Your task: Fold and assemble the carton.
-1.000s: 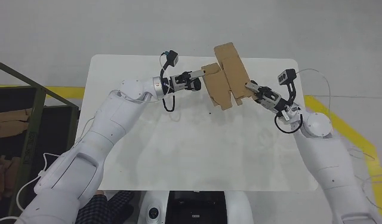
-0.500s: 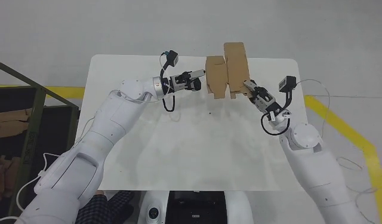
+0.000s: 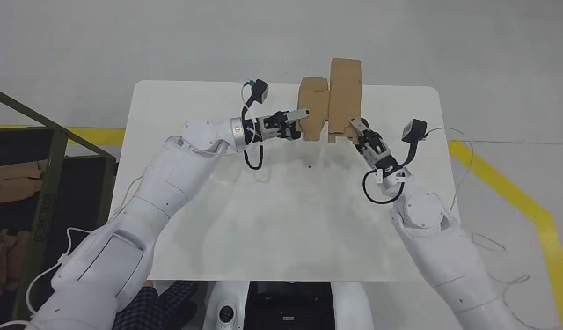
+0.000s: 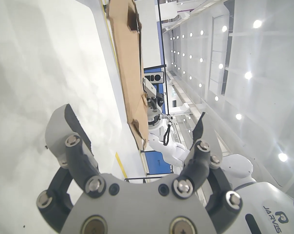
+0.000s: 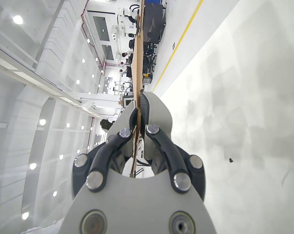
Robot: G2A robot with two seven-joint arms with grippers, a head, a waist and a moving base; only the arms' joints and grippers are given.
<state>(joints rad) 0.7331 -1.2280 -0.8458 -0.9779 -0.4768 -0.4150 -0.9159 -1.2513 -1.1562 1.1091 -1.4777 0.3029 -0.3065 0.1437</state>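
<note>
Table (image 3: 264,224): a white top is seen nearest the robot, and the work is kept toward its far edge.

Right gripper (image 5: 138,108): its fingers are closed tight on the thin edge of the carton, so the cardboard is pinched between the pads and carried by this arm alone.

Left gripper (image 4: 134,115): its fingers are spread wide and nothing is held. It is placed just beside the carton's other side, with the near corner of the board seen ahead of the gap but not clamped. Whether a fingertip touches the board cannot be told.

Carton (image 3: 345,92): it is held up off the table near the far edge, between the two grippers. It is seen as a flat brown sheet of joined panels, one reaching farther out than the other, and a dark cut-out is visible in one face.

Done so far: the blank is judged to be lifted and gripped on one side, and no more.

Left to do: no box shape is formed yet. The body is to be opened out, the flaps folded and the ends closed.
</note>
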